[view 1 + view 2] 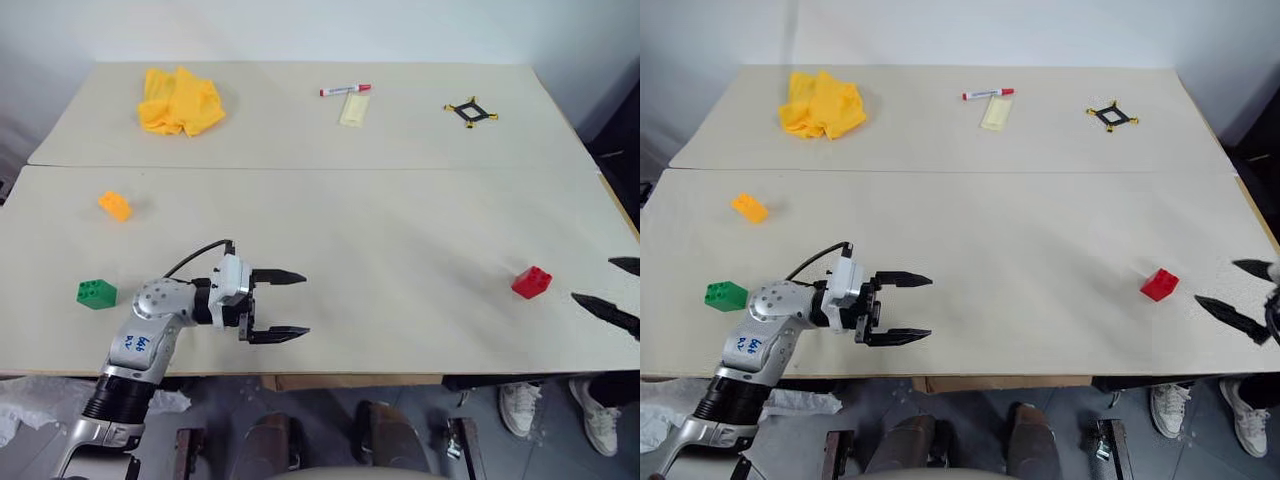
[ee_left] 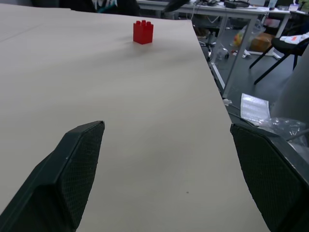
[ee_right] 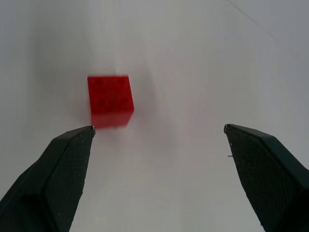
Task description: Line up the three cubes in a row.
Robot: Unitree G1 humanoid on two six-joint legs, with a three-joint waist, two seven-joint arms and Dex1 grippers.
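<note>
Worktop (image 1: 380, 230): matte pale board, seam across the middle. Red cube (image 1: 531, 282): glossy studded plastic, near the right edge, just beside the right end effector (image 1: 612, 291), black fingers wide, empty. Green cube (image 1: 96, 293): near the left edge. Orange-yellow cube (image 1: 115, 205): behind it, well apart. Left end effector (image 1: 290, 304): textured pads, wide, empty, over the front edge. Broad open surface between.
</note>
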